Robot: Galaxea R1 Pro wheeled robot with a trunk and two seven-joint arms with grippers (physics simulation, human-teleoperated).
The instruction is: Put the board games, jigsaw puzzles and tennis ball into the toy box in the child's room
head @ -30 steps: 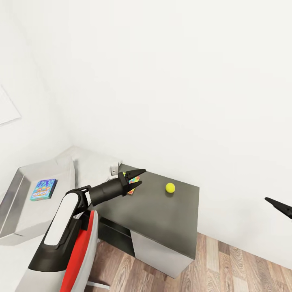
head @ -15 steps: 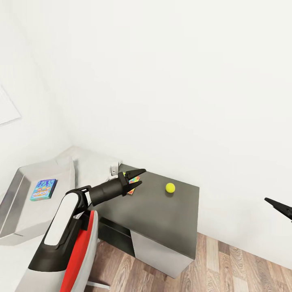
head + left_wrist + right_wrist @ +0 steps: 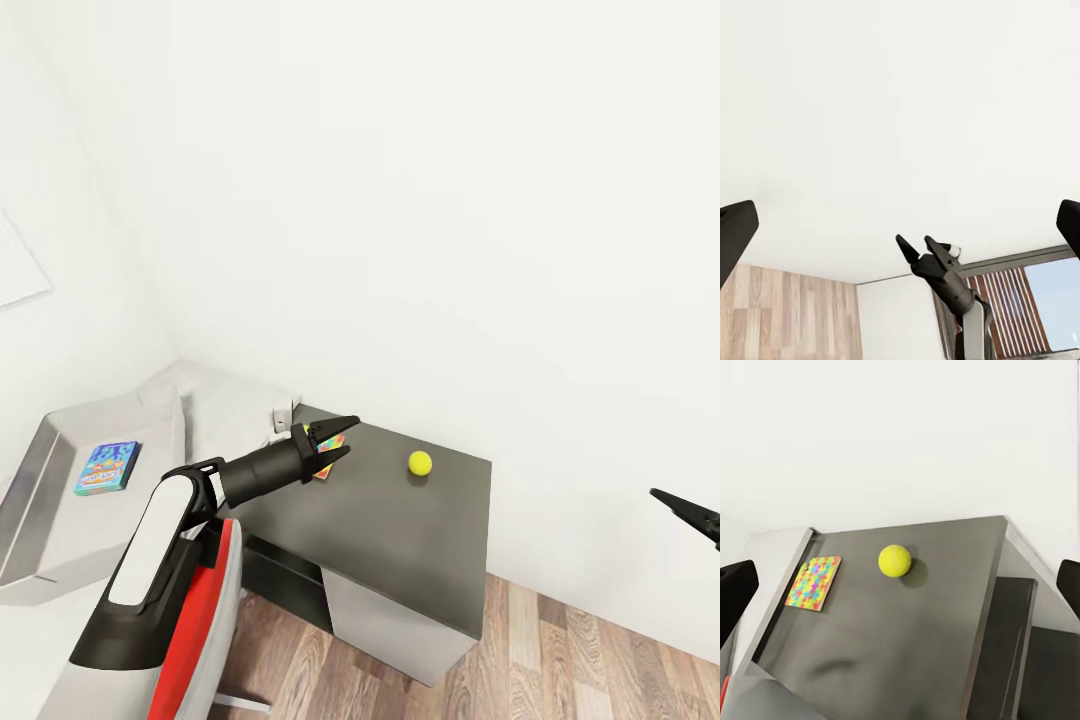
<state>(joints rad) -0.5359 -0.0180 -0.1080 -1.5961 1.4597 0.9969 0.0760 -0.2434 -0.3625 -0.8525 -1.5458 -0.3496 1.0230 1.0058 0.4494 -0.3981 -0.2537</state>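
A yellow-green tennis ball (image 3: 420,462) (image 3: 895,561) rests on the table's dark grey top (image 3: 400,540). One multicolour jigsaw puzzle (image 3: 323,469) (image 3: 814,583) lies flat near that top's far left corner. My left gripper (image 3: 330,440) hovers open just above it and covers part of it. At the left stands the light grey toy box (image 3: 25,500), and a small blue board game (image 3: 107,467) lies inside it. My right gripper (image 3: 690,512) hangs open over the floor, right of the table, with its fingers (image 3: 736,589) spread wide and the ball well ahead of them.
A white wall runs right behind the table. A small white object (image 3: 283,414) sits where the two desk tops meet. A red and white chair (image 3: 200,620) stands under my left arm. Wood-plank floor (image 3: 570,660) lies right of the white cabinet (image 3: 390,620).
Almost nothing: my right gripper's tip has crept very slightly leftward at the picture's edge. The left arm, ball and puzzle are as before.
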